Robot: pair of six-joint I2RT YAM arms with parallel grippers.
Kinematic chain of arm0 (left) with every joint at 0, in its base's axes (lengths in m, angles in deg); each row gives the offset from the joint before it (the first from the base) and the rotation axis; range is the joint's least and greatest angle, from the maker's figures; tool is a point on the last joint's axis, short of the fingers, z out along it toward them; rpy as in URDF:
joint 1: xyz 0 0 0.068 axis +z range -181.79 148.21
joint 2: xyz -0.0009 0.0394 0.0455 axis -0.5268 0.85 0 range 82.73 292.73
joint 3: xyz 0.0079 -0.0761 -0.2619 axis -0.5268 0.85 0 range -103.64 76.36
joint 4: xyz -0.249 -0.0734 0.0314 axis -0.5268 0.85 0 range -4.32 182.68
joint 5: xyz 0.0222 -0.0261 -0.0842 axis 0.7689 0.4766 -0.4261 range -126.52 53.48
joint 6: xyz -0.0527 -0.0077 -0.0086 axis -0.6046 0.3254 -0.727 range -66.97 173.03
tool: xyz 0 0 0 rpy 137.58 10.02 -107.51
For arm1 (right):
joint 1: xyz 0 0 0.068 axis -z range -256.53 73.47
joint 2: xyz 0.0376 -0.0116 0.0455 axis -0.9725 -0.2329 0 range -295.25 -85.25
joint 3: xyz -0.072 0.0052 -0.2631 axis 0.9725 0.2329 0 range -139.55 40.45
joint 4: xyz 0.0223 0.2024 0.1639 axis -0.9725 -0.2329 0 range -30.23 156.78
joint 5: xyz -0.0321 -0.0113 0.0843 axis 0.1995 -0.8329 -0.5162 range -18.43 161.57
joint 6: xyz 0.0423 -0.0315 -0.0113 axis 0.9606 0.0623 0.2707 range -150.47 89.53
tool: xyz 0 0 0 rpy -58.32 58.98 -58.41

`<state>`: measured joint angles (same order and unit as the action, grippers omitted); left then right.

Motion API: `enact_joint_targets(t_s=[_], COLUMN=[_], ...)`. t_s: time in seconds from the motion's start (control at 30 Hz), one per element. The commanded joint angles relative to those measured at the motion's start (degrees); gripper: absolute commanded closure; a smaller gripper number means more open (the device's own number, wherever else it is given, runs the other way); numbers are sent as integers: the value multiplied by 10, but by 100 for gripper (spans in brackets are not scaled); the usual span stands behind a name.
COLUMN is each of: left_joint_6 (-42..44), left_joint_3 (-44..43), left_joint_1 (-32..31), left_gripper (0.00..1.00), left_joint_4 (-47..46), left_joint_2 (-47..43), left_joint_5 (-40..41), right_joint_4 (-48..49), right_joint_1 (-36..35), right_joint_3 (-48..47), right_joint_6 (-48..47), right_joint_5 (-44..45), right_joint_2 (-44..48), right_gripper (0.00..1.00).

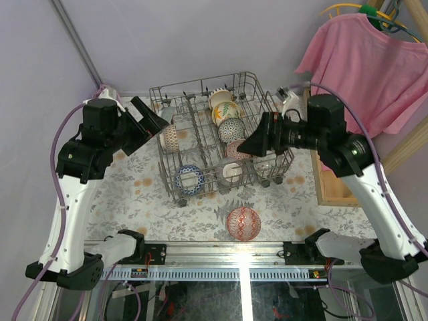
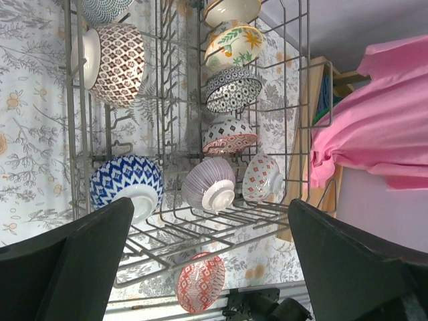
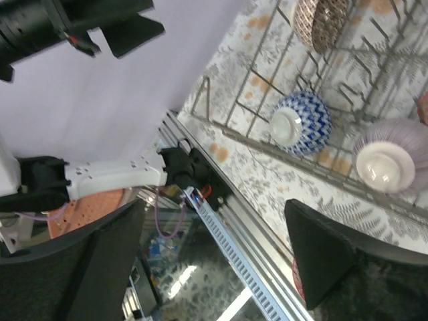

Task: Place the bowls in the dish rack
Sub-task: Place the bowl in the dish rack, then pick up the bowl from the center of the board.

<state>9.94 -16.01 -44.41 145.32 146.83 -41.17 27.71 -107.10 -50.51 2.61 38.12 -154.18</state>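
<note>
The grey wire dish rack point(image 1: 200, 81) stands mid-table and holds several bowls on edge: a floral one point(image 1: 226, 111), a blue one point(image 1: 190, 178), a brown-patterned one point(image 1: 170, 137). One red-patterned bowl point(image 1: 243, 223) lies on the cloth in front of the rack. My left gripper point(image 1: 155, 120) is open and empty, raised above the rack's left side. My right gripper point(image 1: 257, 144) is open and empty, raised above its right side. The left wrist view looks down on the rack point(image 2: 69, 134), the red bowl point(image 2: 199, 283) and the gripper point(image 2: 210, 267). The right gripper point(image 3: 214, 261) hangs over the rack.
A pink shirt point(image 1: 361, 60) hangs at the right behind the right arm. A wooden frame point(image 1: 328, 180) stands right of the rack. An aluminium rail point(image 1: 221, 251) runs along the table's near edge. The right wrist view shows the rack's front rail point(image 3: 254, 142).
</note>
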Motion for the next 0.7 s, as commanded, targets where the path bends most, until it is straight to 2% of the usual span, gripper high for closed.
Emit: enact_joint_targets(t_s=[0.0,0.2,0.4,0.67], left_joint_6=[-7,-24,-48,-67], left_joint_3=[31,48,51,69], left_joint_1=[4,4,4,4], left_gripper=[0,0,0,0], left_joint_4=[-8,1,-5,-7], left_joint_2=[-28,-37,-40,-55], left_joint_5=[-40,-53,-62,-66], right_joint_4=[-76,-134,-203,-240], right_joint_1=[3,3,3,3], right_joint_3=[45,83,94,93], right_joint_6=[-1,7,8,29], right_joint_5=[23,23,20,90], right_joint_2=[61,123,119,131], right_gripper=[0,0,0,0])
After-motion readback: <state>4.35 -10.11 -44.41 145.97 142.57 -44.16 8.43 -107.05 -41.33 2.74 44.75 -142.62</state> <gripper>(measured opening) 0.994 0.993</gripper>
